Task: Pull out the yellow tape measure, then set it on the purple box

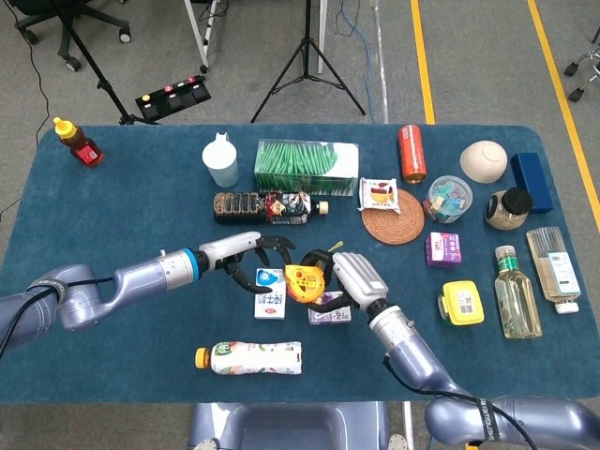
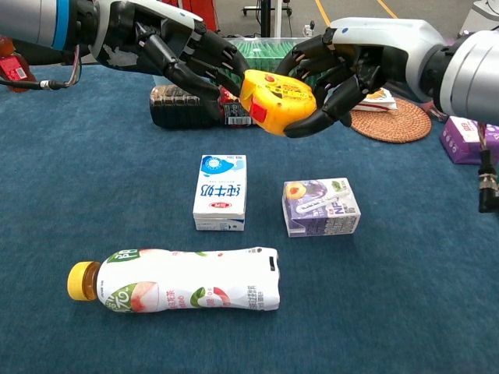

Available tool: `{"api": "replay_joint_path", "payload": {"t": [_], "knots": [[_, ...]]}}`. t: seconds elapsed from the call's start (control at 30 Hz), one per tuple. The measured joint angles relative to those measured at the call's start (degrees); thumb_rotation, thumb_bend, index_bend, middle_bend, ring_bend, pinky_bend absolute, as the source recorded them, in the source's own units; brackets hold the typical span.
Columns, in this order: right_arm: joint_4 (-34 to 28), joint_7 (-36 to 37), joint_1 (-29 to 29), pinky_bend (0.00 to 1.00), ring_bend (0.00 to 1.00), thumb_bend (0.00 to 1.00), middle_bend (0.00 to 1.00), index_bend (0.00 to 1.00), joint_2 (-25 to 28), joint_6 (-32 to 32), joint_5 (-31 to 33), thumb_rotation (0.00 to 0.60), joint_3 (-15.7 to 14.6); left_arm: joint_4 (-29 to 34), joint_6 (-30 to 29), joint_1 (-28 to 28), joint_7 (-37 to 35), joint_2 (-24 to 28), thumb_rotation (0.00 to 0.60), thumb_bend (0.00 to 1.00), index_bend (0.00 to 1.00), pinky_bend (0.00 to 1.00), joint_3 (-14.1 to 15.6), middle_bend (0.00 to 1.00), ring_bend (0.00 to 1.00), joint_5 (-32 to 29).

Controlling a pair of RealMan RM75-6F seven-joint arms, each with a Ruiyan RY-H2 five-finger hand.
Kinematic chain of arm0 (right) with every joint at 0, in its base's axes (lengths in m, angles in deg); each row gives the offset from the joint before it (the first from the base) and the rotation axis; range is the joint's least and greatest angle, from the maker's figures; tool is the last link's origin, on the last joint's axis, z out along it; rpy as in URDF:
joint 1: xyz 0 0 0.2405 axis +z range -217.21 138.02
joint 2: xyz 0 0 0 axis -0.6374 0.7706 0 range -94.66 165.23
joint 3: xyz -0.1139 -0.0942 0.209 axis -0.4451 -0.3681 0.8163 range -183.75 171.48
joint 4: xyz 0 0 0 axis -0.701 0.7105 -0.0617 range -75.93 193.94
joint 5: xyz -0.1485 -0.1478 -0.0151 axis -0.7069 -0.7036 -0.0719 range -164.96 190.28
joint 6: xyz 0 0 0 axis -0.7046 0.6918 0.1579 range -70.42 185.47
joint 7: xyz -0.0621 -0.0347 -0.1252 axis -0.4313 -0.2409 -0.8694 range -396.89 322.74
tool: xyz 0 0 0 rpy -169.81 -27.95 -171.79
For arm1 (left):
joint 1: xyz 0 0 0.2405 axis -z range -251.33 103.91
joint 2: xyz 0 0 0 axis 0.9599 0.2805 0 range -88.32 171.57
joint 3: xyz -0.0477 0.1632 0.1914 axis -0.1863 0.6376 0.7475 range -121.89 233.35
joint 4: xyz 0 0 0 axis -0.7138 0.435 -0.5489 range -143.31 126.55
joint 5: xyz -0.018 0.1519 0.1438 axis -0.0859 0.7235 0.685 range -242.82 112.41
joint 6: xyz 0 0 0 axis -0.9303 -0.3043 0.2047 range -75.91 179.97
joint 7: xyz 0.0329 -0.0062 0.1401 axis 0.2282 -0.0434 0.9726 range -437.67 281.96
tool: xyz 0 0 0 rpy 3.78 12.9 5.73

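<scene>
Held aloft above the purple box (image 2: 321,206) in the right hand (image 2: 343,64), yellow tape measure (image 2: 278,101), likely hard-cased, smooth and compact, with left hand (image 2: 175,56) fingers spread at its tab end.

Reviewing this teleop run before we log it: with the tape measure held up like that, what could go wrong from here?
1. The right hand grips the yellow tape measure in mid-air, mostly by the fingertips; a pull from the left hand could tug it loose.
2. The purple box lies flat with a small top; the tape measure could slide off.
3. The milk carton lies close beside the box, so a lowering hand could nudge it.
</scene>
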State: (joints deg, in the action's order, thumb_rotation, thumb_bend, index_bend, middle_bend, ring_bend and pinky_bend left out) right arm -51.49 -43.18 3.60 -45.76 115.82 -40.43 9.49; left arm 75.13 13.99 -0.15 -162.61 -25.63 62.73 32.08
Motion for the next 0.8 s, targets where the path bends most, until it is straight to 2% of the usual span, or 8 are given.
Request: {"api": "replay_joint_path", "payload": {"t": [0.43,0.8], "knots": [[0.93,0.62,0.03,0.67,0.57,0.28,0.50,0.58,-0.19,-0.36,0.23,0.600,0.18,0.04,0.07,-0.61,1.54,0.30,0.600,0.25,0.45,0.26,-0.34,0.12,0.10,-1.89],[1.10,1.19,-0.09,0.67,0.57,0.28,0.50,0.58,-0.04,-0.42,-0.01,0.600,0.37,0.38,1.94,-1.31,4.88,0.29,0.600,0.29,0.49,0.27,-1.47,0.12,0.10,-4.76]]}}
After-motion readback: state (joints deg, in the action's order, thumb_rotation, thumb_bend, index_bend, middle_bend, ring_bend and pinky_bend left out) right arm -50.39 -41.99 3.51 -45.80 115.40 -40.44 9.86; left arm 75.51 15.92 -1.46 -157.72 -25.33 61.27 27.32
